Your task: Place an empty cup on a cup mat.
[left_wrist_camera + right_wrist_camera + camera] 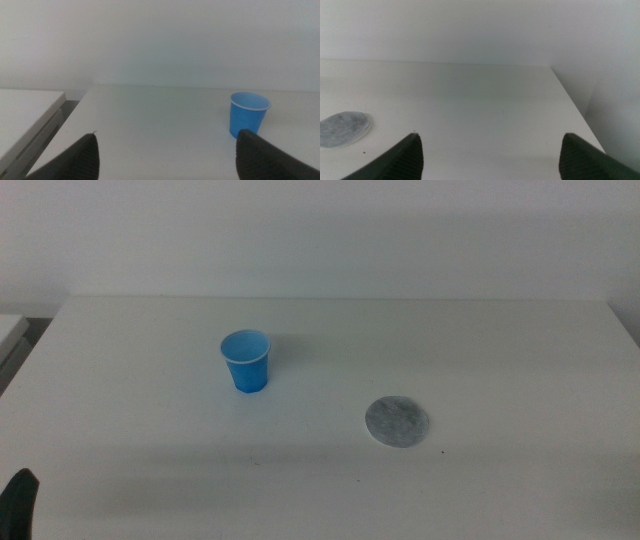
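The blue cup [246,360] stands upright and empty on the white table [470,340], left of centre. The grey round cup mat [398,422] lies flat to its right and nearer the front, apart from the cup. My left gripper [167,150] is open and empty near the table's front left corner; a bit of it shows in the middle view [20,502]. The cup [248,114] stands ahead of it, beside one jaw. My right gripper [490,150] is open and empty at the right side, out of the middle view. The mat [342,129] lies off to one side of it.
A second pale surface [25,115] adjoins the table's left edge with a dark gap between. The table's right edge [575,107] drops off near the right gripper. A white wall stands behind the table.
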